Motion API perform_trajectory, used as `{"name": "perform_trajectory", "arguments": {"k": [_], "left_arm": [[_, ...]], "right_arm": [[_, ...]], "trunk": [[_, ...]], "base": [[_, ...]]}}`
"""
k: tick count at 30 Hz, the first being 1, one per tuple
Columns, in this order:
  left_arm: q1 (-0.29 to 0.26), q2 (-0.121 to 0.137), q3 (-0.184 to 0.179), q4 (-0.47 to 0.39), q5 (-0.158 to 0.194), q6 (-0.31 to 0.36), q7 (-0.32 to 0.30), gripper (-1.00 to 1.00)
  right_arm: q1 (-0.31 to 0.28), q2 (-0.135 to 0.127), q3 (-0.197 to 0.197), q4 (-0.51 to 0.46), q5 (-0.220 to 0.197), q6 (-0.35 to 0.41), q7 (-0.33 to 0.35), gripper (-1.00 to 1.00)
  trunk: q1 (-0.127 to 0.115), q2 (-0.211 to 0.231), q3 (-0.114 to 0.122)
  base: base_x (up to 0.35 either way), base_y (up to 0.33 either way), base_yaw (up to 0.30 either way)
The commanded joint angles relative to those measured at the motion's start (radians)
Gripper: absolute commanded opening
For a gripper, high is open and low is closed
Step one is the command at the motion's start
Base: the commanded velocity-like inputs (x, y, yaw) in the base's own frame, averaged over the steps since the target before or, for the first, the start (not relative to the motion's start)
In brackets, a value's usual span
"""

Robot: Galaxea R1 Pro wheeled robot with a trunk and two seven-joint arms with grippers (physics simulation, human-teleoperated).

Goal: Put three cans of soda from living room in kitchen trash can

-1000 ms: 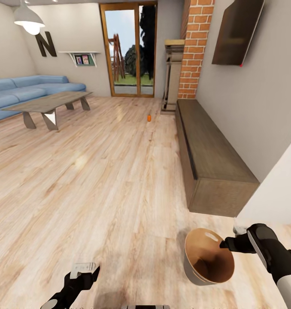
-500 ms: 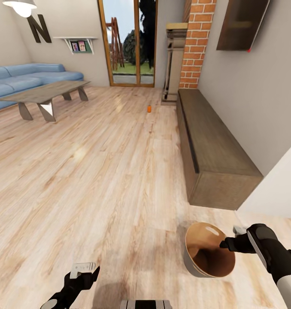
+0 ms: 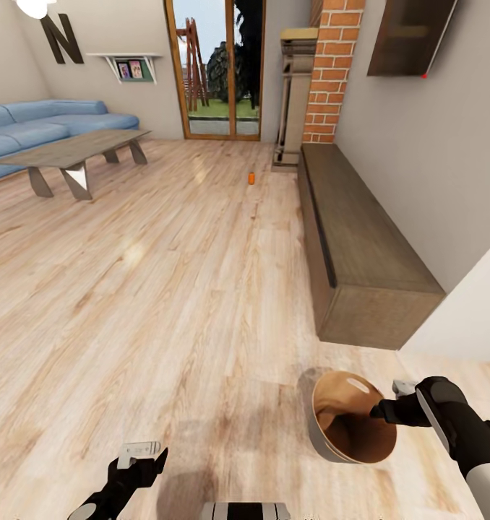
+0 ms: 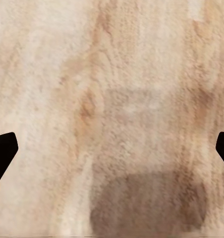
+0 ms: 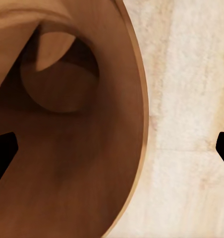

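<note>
One bright orange can of soda [image 3: 251,178] stands upright on the living room's wood floor, far ahead near the brick fireplace. The tash can [image 3: 350,426] stands on the floor at my lower right, its copper-brown inside facing me and holding nothing. My right gripper [image 3: 381,413] is open around its rim. In the right wrist view the rim [image 5: 140,114] runs between the two fingers of the right gripper [image 5: 112,153]. My left gripper [image 3: 140,456] hangs low at the left over bare floor. Its fingers stand wide apart in the left wrist view [image 4: 112,153].
A long dark low cabinet [image 3: 360,245] runs along the right wall below the TV [image 3: 407,36]. A white wall corner [image 3: 469,310] juts in beside my right arm. The coffee table [image 3: 71,148] and blue sofa [image 3: 43,123] are at far left, and glass doors [image 3: 216,72] are ahead.
The whole view has tilted down slightly, so the camera moved. The tash can stays on the floor, and both arms hold their pose.
</note>
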Motion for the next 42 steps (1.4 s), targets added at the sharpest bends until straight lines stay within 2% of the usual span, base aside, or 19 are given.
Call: {"name": "perform_trajectory", "arguments": {"k": [1, 12, 17, 25, 34, 42], "left_arm": [[0.0, 0.0, 0.0, 0.0, 0.0, 0.0, 0.0, 1.0], [0.0, 0.0, -0.001, 0.0, -0.002, 0.001, 0.0, 1.0], [0.0, 0.001, -0.002, 0.0, 0.001, -0.001, 0.0, 1.0], [0.0, 0.001, -0.003, 0.0, 0.001, -0.002, 0.0, 1.0], [0.0, 0.001, -0.002, 0.0, -0.001, 0.0, 0.0, 1.0], [0.0, 0.001, -0.002, 0.0, 0.001, 0.0, 0.0, 1.0]], "right_arm": [[0.0, 0.0, 0.0, 0.0, 0.0, 0.0, 0.001, 1.0], [0.0, -0.008, -0.001, -0.001, 0.003, 0.0, 0.003, 1.0], [0.0, -0.022, -0.001, -0.002, 0.003, 0.0, 0.004, 1.0], [0.0, -0.027, -0.001, -0.002, 0.003, 0.0, 0.004, 1.0], [0.0, -0.028, 0.0, -0.002, 0.003, 0.0, 0.003, 1.0], [0.0, -0.028, 0.0, -0.002, 0.003, 0.0, 0.003, 1.0]], "trunk": [[0.0, 0.0, -0.004], [0.005, -0.003, -0.047], [0.005, -0.003, -0.047], [0.005, -0.003, -0.047], [0.009, -0.005, -0.081], [0.009, -0.005, -0.081]], "base": [[0.0, 0.0, 0.0], [0.0, 0.0, 0.0], [0.0, 0.0, 0.0], [0.0, 0.0, 0.0], [0.0, 0.0, 0.0], [0.0, 0.0, 0.0]]}}
